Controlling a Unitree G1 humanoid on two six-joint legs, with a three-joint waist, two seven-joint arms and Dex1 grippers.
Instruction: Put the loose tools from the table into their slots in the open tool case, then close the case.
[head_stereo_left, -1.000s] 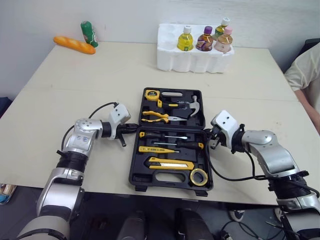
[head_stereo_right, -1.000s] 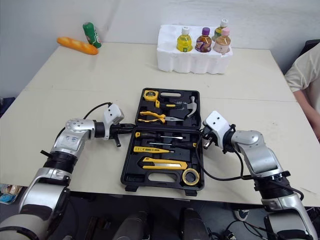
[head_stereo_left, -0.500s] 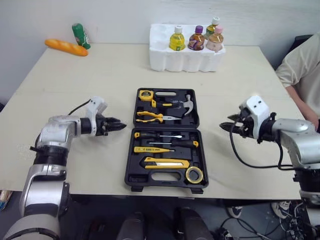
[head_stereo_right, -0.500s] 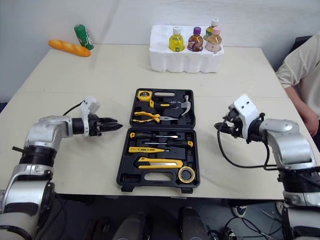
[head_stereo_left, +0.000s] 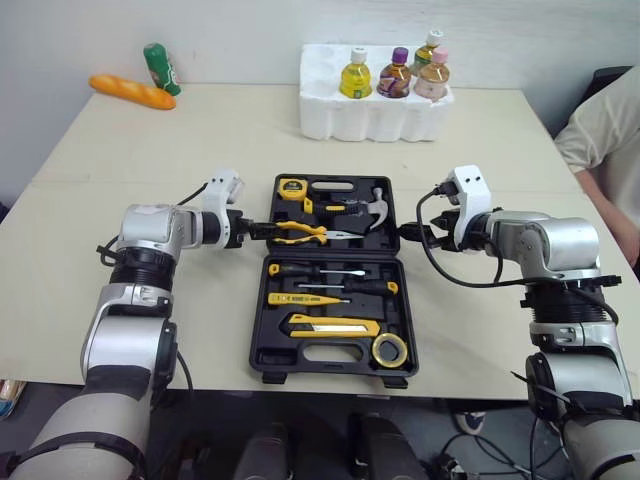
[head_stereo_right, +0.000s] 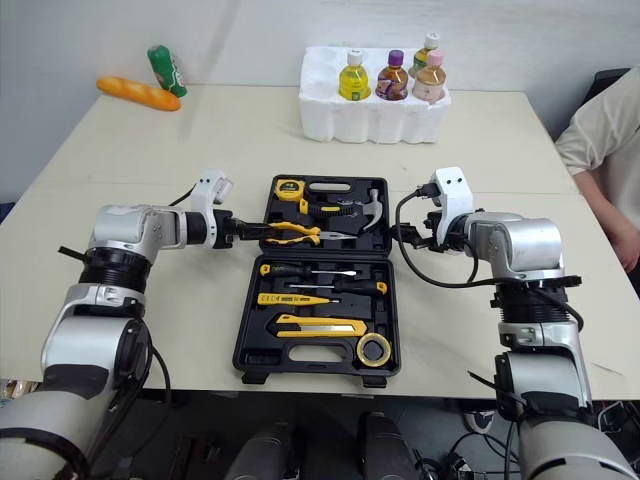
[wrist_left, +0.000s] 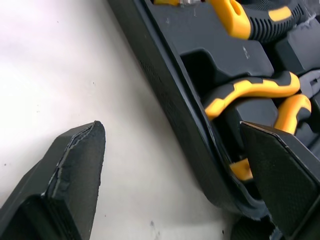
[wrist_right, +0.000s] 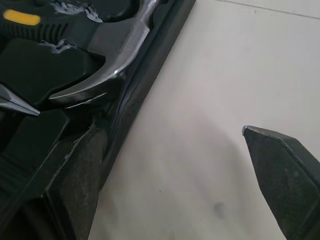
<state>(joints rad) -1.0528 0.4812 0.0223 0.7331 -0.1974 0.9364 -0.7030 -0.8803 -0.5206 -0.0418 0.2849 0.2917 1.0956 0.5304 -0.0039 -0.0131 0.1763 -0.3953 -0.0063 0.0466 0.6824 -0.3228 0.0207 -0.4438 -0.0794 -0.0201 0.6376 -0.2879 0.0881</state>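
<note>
On the counter (head_stereo_left: 200, 130): tool case (head_stereo_left: 330, 369), open. Left tool (head_stereo_left: 262, 230) spread wide astride its left rim, empty. Right tool (head_stereo_left: 408, 233) likewise, right rim.

Silver arms (head_stereo_left: 148, 232); black fingers (wrist_left: 65, 170), cables (head_stereo_left: 437, 272); white wrist housings (head_stereo_left: 467, 186)

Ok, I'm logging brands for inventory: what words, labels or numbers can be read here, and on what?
Nothing here can be read.
Labels on the four bottles in the foam tray: too small.
Label on the green bottle: too small.
Face of the tape measure: too small.
Mark on the hammer head: too faint.
</note>
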